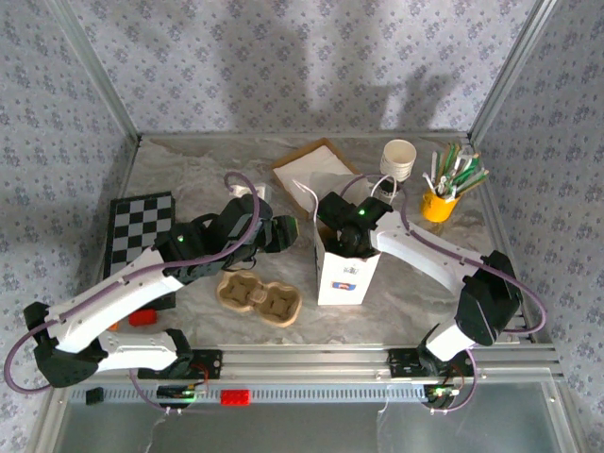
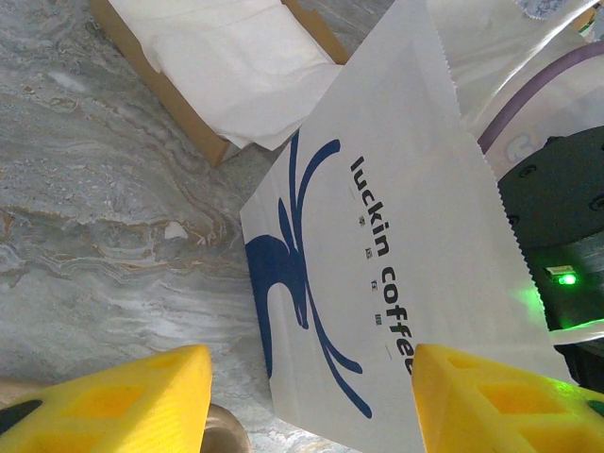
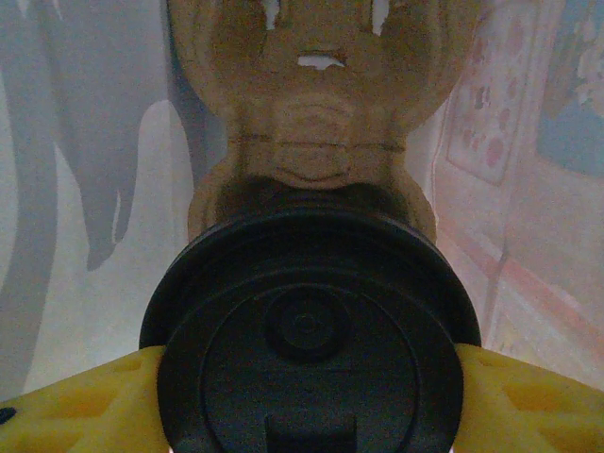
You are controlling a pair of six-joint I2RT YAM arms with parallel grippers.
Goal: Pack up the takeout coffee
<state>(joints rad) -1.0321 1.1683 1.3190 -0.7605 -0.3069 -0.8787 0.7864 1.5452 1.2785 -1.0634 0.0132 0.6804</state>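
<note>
The right gripper [image 3: 307, 382] is clamped on the takeout coffee [image 3: 307, 321]: its two yellow fingers [image 3: 80, 406] press on both sides of the round black lid, which sits directly between them. Just ahead of this gripper, past the lid, a brown pulp carrier [image 3: 321, 113] stands, with the pale inner walls of the white paper bag [image 1: 344, 274] around on both sides. In the top view, this gripper is lowered into the open top of the bag. The left gripper [image 2: 311, 377] has its fingers well apart with nothing held between them. The printed side of the bag, with blue drawing and the words "luckin coffee", lies directly ahead of it; if it touches the bag I cannot tell. A cardboard box [image 2: 179, 104] with white paper lies further ahead of it, beyond the bag.
</note>
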